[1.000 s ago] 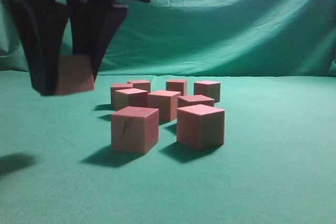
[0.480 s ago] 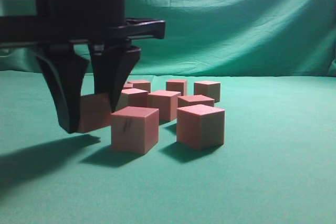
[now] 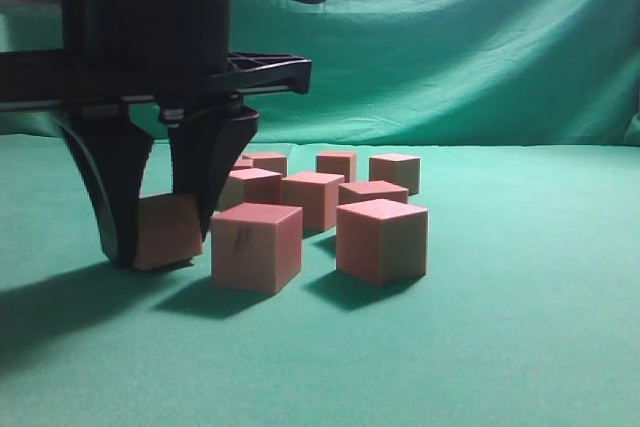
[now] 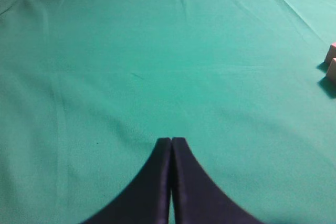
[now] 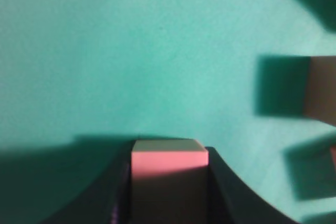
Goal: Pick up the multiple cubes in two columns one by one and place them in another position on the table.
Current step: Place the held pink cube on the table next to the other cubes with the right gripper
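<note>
Cubes (image 3: pixel 330 202) sit clustered mid-table (image 3: pixel 520 347) on teal cloth. Left of them, the right gripper (image 3: pixel 160 232) clamps one tilted cube (image 3: pixel 165 230), seemingly touching the cloth. The left gripper (image 4: pixel 171 145) hangs closed, empty.

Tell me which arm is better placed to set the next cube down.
Right. The right gripper is clamped on a cube, tilted and low over the table. The left gripper is shut, empty, away from the cubes.
</note>
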Action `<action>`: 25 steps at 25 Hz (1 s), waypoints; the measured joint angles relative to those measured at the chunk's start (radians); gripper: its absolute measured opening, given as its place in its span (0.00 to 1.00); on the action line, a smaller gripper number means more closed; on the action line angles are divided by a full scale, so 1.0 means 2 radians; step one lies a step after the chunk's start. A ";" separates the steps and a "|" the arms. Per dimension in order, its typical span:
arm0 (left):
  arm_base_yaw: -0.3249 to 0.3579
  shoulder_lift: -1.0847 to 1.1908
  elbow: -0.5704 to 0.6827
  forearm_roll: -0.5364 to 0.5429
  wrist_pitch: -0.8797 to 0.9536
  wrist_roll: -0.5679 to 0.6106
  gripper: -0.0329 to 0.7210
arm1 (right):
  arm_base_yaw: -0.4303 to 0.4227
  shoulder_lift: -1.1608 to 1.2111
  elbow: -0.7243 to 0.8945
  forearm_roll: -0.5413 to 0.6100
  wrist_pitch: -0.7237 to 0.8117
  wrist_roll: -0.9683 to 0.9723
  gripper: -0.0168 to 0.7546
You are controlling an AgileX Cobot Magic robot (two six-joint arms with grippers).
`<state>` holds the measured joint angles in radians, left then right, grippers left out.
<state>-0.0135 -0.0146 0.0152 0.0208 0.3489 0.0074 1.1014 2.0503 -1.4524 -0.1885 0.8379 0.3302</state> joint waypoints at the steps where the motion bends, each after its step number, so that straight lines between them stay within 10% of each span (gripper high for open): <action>1: 0.000 0.000 0.000 0.000 0.000 0.000 0.04 | 0.000 0.000 0.000 0.000 -0.001 0.000 0.36; 7: 0.000 0.000 0.000 0.000 0.000 0.000 0.04 | 0.000 0.000 0.000 0.000 -0.001 0.001 0.36; 15: 0.000 0.000 0.000 0.000 0.000 0.000 0.04 | 0.000 -0.001 0.000 0.000 0.001 -0.015 0.87; 21: 0.000 0.000 0.000 0.000 0.000 0.000 0.04 | 0.000 -0.043 -0.051 -0.027 0.035 -0.032 0.86; 25: 0.000 0.000 0.000 0.000 0.000 0.000 0.04 | -0.001 -0.081 -0.132 -0.051 0.088 -0.036 0.52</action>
<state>-0.0135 -0.0146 0.0152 0.0208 0.3489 0.0074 1.0990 1.8875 -1.7160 -0.2898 1.0139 0.2579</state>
